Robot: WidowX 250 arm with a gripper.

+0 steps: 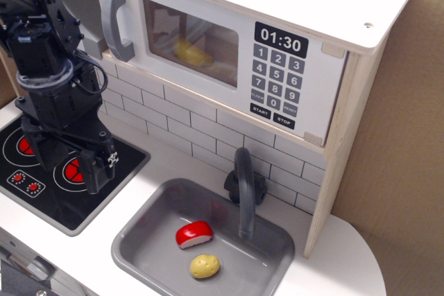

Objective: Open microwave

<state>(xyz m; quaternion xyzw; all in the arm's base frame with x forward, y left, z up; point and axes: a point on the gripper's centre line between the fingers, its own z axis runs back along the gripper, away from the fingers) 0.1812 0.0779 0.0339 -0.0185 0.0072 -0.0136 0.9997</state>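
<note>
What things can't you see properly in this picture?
- The yellow thing inside the microwave: blurred behind the window.
- The claw: dark against the stovetop, so open or shut is unclear.
- The stovetop: cut off by the left edge.
- The small keypad words: mostly too tiny.

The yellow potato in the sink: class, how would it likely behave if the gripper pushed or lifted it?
The potato looks rounded and lumpy, so a push would probably make it roll or wobble across the smooth sink floor. Its glossy surface suggests a hard toy, likely stiff and light. The red piece lying close beside it might get nudged.
</note>
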